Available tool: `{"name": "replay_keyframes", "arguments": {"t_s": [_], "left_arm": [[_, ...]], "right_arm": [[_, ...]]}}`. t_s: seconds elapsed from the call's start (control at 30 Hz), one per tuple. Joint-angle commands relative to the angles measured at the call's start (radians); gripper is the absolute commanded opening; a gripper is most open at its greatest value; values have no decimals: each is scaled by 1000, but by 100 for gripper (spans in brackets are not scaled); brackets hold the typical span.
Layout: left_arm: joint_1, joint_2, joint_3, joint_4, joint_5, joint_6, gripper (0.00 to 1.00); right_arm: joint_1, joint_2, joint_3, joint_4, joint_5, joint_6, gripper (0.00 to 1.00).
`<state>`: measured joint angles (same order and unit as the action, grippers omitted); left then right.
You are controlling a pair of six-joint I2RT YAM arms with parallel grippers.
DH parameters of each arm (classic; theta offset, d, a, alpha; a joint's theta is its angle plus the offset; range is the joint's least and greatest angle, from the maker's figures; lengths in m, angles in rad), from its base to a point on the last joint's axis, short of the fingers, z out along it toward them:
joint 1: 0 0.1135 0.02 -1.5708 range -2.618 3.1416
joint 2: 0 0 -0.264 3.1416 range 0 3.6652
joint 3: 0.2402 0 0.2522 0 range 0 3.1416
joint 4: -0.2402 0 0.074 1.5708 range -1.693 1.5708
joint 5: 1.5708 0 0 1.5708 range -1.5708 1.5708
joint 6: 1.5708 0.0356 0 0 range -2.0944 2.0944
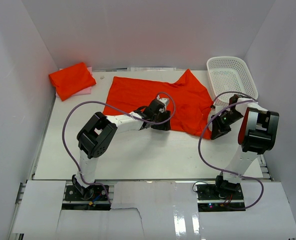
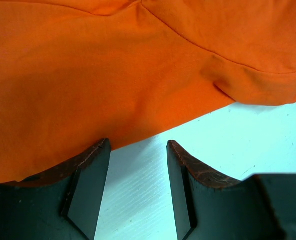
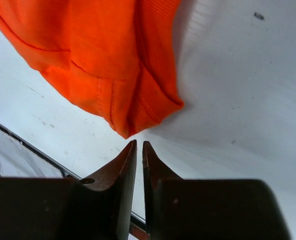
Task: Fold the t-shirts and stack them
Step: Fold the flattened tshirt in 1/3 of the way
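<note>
Fabric takes up much of the far half of the table (image 1: 137, 150). A flat t-shirt (image 1: 148, 95), orange-red, lies opened out across the middle. A folded t-shirt (image 1: 71, 80) of the same colour sits in the far left corner, well apart from it, and looks to me like the start of the stack. The left gripper (image 2: 137, 147) is down at the near hem of the opened shirt with its jaws apart and one fingertip at the edge of the cloth, lined up, I'd guess, to pinch that hem for a fold. The right gripper (image 3: 139, 145) is at the shirt's near right corner. Its jaws are drawn almost together, with only a slit between them and nothing in it, and the corner of cloth sits ungripped just past the tips. The white mesh basket (image 1: 227, 59) stands at the far right, near the shirt's sleeve. From above, the hem shows beside both grippers where they work, and no cloth is lifted there. Something pale pink shows under the folded shirt, too little of it to name.
</note>
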<state>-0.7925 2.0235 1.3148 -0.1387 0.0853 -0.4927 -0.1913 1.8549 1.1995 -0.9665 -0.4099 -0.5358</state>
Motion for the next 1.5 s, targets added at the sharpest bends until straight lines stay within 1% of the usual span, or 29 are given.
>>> {"name": "replay_keyframes", "arguments": {"t_s": [0.0, 0.07, 0.13, 0.17, 0.2, 0.27, 0.33, 0.37, 0.4, 0.57, 0.93, 1.2, 1.47], "left_arm": [[-10, -17, -14, -113, -7, 16, 61], [-8, -22, -17, -114, -10, 17, 61], [-10, -25, -19, -117, -13, 19, 61], [-10, -26, -19, -119, -15, 20, 61], [-8, -28, -20, -121, -16, 20, 61], [-10, -29, -19, -119, -16, 22, 61], [-10, -29, -19, -119, -16, 22, 61], [-8, -28, -17, -121, -16, 22, 61], [-10, -26, -12, -121, -13, 22, 61], [-8, -22, -6, -125, -13, 23, 61], [-10, -16, 0, -130, -15, 26, 61], [-8, -14, 9, -142, -21, 29, 61], [-10, -12, 14, -148, -19, 34, 61]], "right_arm": [[-5, 17, 18, -48, 51, -39, 14], [-16, 21, 31, -51, 65, -36, 8], [-20, 32, 43, -54, 80, -36, 8], [-22, 36, 49, -60, 65, -46, 9], [-23, 35, 55, -80, 47, -56, 16], [-27, 20, 61, -84, 13, -61, 34], [-27, -11, 67, -77, 3, -53, 39], [-25, -17, 81, -80, -12, -52, 44], [-27, -19, 89, -93, -23, -55, 45], [-23, -14, 98, -112, -64, -62, 46], [15, 7, 64, -69, -105, -58, 47], [42, 33, 72, -45, -112, -38, 47], [50, 50, 17, -3, -107, -32, 46]]}}
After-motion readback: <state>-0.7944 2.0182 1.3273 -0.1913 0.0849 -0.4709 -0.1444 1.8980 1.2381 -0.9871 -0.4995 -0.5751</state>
